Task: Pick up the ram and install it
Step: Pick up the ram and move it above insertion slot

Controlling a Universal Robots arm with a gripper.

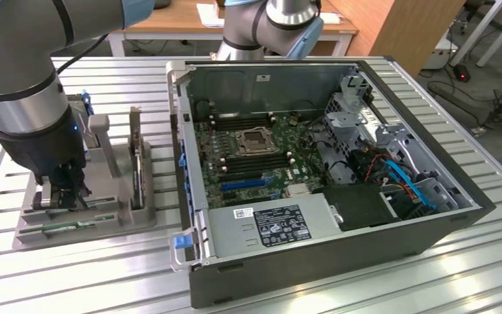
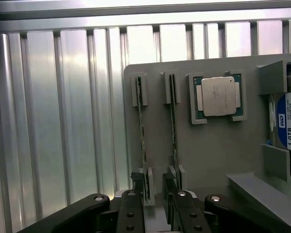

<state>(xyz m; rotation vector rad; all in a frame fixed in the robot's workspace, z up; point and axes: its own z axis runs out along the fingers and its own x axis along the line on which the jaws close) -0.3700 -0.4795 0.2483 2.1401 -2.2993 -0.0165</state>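
Slatted metal table (image 1: 321, 291), open computer case (image 1: 321, 258) on the exterior view's right. The gripper (image 2: 153, 183) hangs low over the gray holder (image 2: 218, 150), jaws apart, nothing clamped. The ram (image 2: 141, 126) stands on edge in its slot, a second stick (image 2: 173, 121) crowding just beside it, with the processor (image 2: 218, 95) and hard drive (image 2: 287, 127) nearby.

A slatted metal counter (image 1: 85, 278) carries an open computer case (image 1: 338, 254), with a grey parts holder (image 1: 138, 212) just beside the case on the exterior view's left.

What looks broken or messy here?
Nothing stands out. The computer case just lies open on its side. In the gray holder, one ram stick and a second stick stand straight in their slots, and the processor chip sits flat in its pocket. The open hand hangs at one end of the sticks.
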